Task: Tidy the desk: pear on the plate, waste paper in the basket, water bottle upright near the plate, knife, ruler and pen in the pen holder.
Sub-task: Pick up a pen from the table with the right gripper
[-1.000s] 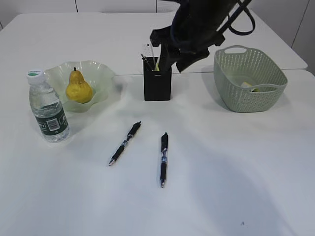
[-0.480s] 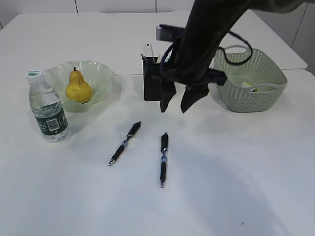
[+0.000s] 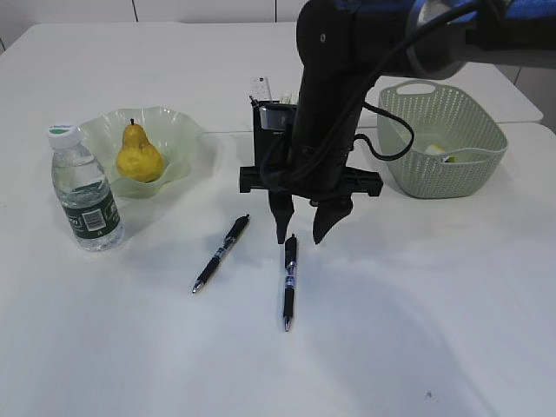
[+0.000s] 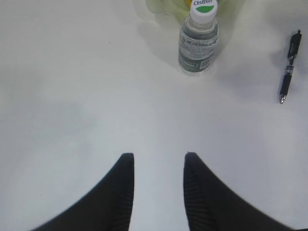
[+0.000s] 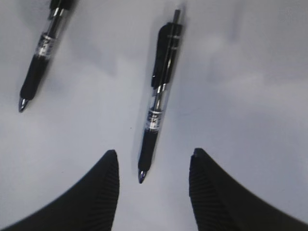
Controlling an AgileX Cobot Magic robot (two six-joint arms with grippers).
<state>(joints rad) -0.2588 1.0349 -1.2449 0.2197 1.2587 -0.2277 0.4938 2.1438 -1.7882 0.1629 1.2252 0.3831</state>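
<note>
1. Jaws of the right gripper (image 3: 301, 233) are seen spread apart and empty, hung just above the top end of the right pen (image 3: 288, 281); whether it's actually touched can't be told.
2. Left gripper (image 4: 157, 161) is spread too, nothing held, only bare desk (image 4: 72, 96) under it.
3. Water bottle (image 4: 198, 36) is shown upright by the left wrist view, with the left pen (image 4: 289, 67) off to the right.
4. Pear (image 3: 138, 155) on the plate (image 3: 178, 126) just peeks into the left wrist view; pen holder (image 3: 268, 130) and basket (image 3: 439, 139) are only caught from outside.
</note>
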